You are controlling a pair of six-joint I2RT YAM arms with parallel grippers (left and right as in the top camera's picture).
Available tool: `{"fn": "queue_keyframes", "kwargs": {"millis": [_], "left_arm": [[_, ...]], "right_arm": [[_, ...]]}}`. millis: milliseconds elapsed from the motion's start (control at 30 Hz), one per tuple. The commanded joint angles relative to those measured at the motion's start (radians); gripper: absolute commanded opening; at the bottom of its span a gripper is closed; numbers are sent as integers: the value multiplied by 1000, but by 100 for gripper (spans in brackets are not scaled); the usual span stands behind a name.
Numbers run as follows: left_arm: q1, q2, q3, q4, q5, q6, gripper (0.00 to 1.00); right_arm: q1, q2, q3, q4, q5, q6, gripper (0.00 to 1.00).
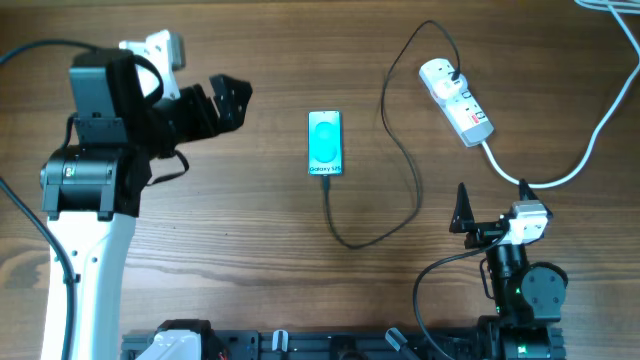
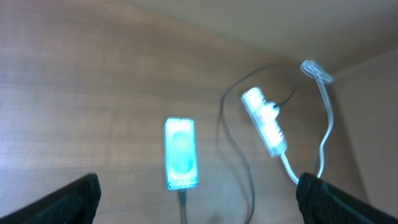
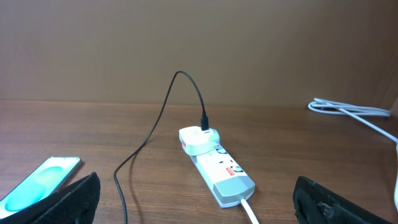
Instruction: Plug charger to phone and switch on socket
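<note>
The phone (image 1: 325,143), its teal screen lit, lies flat mid-table; it also shows in the left wrist view (image 2: 181,153) and the right wrist view (image 3: 37,182). The charger's thin black cable (image 1: 405,160) runs from a white adapter (image 3: 199,140) on the socket (image 1: 456,100) in a loop to the phone's near edge, where its plug tip (image 1: 326,185) meets the phone. The socket also shows in the left wrist view (image 2: 264,121) and the right wrist view (image 3: 217,168), with a small red switch (image 3: 235,167). My left gripper (image 1: 232,100) is open and empty, left of the phone. My right gripper (image 1: 493,200) is open and empty, on the near side of the socket.
The socket's thick white lead (image 1: 590,130) curves off to the far right corner. The left arm's body (image 1: 95,150) stands at the left. The right arm's base (image 1: 520,290) sits at the near right edge.
</note>
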State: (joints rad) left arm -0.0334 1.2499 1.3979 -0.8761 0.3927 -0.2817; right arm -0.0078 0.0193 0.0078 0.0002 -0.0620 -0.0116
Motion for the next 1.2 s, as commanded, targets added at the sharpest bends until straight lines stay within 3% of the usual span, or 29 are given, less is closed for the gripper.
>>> {"fn": "queue_keyframes", "kwargs": {"millis": [0,267,767,900,1167], "left_arm": [[-3,-19,-11,-106,-97,17,100],[0,-137,-150,-65,-167,17,100],[-1,-597,-726,351,-208,47,100],[-1,-704,-810,399,-208,117,100],[-1,-969,-981,448,-264,122,100]], "right_arm": [[-5,-16,-3,2,17,14,100],[-5,-16,-3,2,17,14,100],[-5,-16,-3,2,17,15,100],[-5,-16,-3,2,17,15,100],[-5,-16,-3,2,17,15,100]]}}
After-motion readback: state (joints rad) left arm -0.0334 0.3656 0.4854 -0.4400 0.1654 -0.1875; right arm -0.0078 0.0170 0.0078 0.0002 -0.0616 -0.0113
